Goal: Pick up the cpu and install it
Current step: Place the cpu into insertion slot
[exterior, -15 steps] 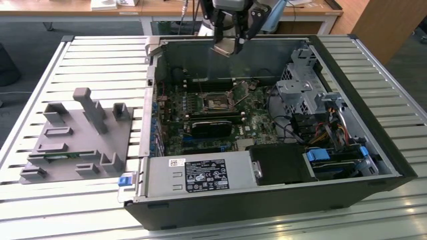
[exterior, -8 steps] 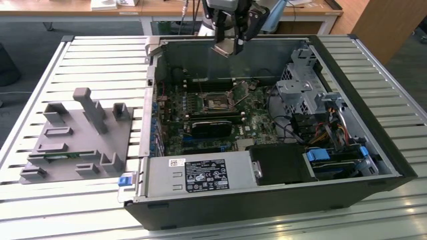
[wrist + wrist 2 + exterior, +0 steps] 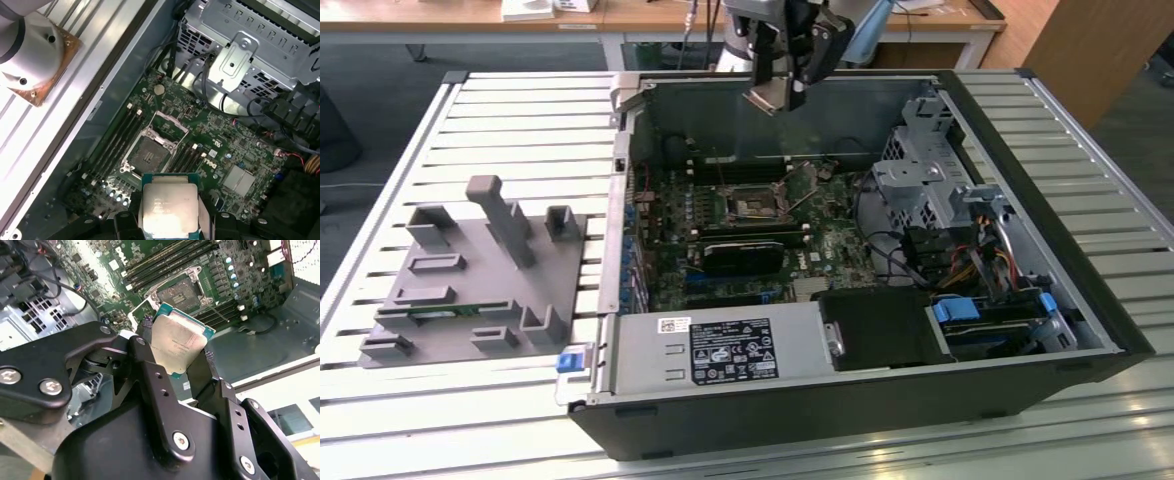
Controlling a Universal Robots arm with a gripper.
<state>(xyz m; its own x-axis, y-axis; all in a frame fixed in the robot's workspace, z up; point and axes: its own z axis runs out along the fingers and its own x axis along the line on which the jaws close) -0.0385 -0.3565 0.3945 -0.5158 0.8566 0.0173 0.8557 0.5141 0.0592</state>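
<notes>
Cpu: the cpu [image 3: 169,207] hangs in the air over the open case [image 3: 1107,300], clear of the board, metal top showing in both wrist views.
Jaws: closed on the cpu, pinching two opposite edges.
Socket: the socket [image 3: 754,207] lies bare, lid raised.
Edges: in the exterior view, the drive cage [image 3: 927,180] stands at 3 o'clock of the socket and the case's wall at 12 o'clock.
Arm pose: it reaches down from 12 o'clock, jaws above that wall.
Worktop: the slatted worktop [image 3: 520,120] carries a grey fixture [image 3: 467,270] at 9 o'clock of the case.

Free air between the cpu [image 3: 169,207] and the open socket [image 3: 150,152]; drive cage [image 3: 240,50], cables [image 3: 169,61] alongside
</notes>
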